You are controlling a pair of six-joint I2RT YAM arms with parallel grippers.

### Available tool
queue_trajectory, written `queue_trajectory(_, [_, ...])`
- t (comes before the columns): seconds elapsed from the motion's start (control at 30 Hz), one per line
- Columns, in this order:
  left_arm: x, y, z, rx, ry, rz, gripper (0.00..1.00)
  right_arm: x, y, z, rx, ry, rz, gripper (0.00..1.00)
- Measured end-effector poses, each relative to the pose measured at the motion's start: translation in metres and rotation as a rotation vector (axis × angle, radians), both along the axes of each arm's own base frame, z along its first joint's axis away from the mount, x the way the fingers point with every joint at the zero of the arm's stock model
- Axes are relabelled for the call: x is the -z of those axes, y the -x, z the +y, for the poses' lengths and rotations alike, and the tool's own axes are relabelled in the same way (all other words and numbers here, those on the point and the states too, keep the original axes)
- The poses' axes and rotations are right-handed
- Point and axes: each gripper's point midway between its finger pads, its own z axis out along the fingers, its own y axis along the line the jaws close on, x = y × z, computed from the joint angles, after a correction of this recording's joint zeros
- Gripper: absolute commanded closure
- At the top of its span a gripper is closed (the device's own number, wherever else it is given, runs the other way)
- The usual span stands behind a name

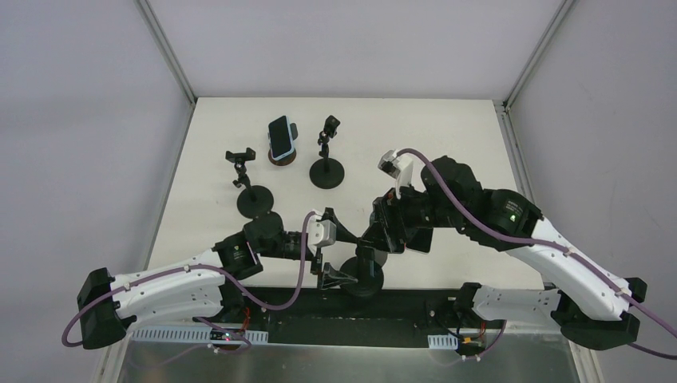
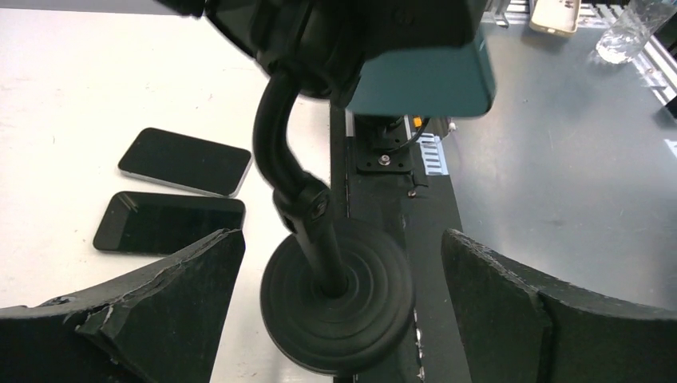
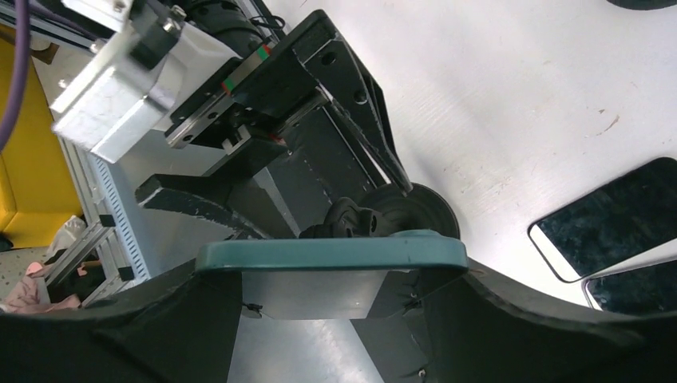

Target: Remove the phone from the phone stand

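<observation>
A phone in a teal case is up at the head of a black phone stand near the table's front edge. My right gripper is shut on the phone, one finger on each side edge. In the left wrist view the phone shows at the top, against the stand's dark clamp; whether the clamp still holds it is hidden. My left gripper is open, its fingers wide apart on either side of the stand's stem, well above the round base, touching neither. From above, both grippers meet over this stand.
Two dark phones lie flat on the white table beside the stand. Further back stand two empty stands and another stand holding a phone. A metal shelf runs along the near edge.
</observation>
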Motion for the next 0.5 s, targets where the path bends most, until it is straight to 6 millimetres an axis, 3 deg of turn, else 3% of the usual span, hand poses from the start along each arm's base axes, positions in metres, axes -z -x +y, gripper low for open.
queue_trajectory(0.23, [-0.013, 0.003, -0.003, 0.001, 0.024, 0.067, 0.01, 0.014, -0.003, 0.011, -0.014, -0.03, -0.069, 1.0])
queue_trajectory(0.5, [-0.04, 0.0, -0.009, -0.015, 0.116, 0.122, 0.01, 0.014, -0.006, 0.018, -0.034, -0.041, -0.147, 1.0])
